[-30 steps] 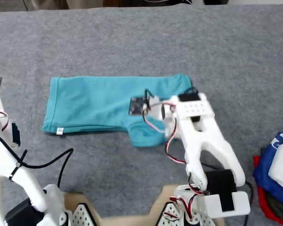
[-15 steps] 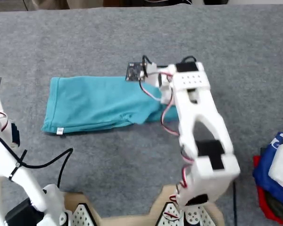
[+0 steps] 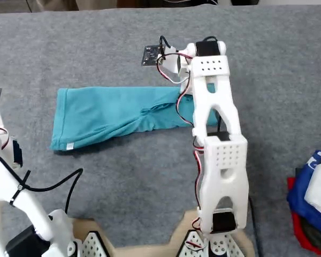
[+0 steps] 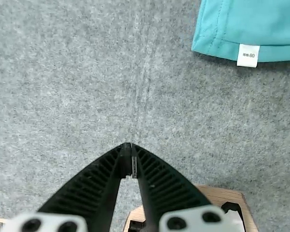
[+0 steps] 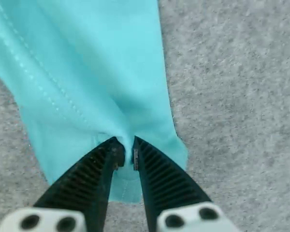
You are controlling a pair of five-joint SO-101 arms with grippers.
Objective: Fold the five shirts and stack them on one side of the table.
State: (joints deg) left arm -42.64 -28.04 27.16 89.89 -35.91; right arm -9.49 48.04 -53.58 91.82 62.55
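A teal shirt [image 3: 112, 112] lies folded into a long band across the middle of the grey table [image 3: 267, 80]. My right arm [image 3: 211, 101] stretches over the band's right end. In the right wrist view my right gripper [image 5: 124, 151] is shut on a bunched fold of the teal shirt [image 5: 87, 72] near its edge. My left gripper [image 4: 130, 151] is shut with nothing in it, above bare felt near the front left. Just beyond it lies the teal shirt's corner [image 4: 246, 24] with a white size label [image 4: 248, 54].
A pile of other shirts [image 3: 313, 198], blue, red and white, sits at the table's right edge. The left arm's base and cable [image 3: 21, 198] occupy the front left corner. A wooden mount [image 3: 182, 230] lies along the front edge.
My right arm has swung from the shirt's near edge toward the far side, dragging the gripped part with it. The protruding sleeve is gone and the shirt now forms a narrower band.
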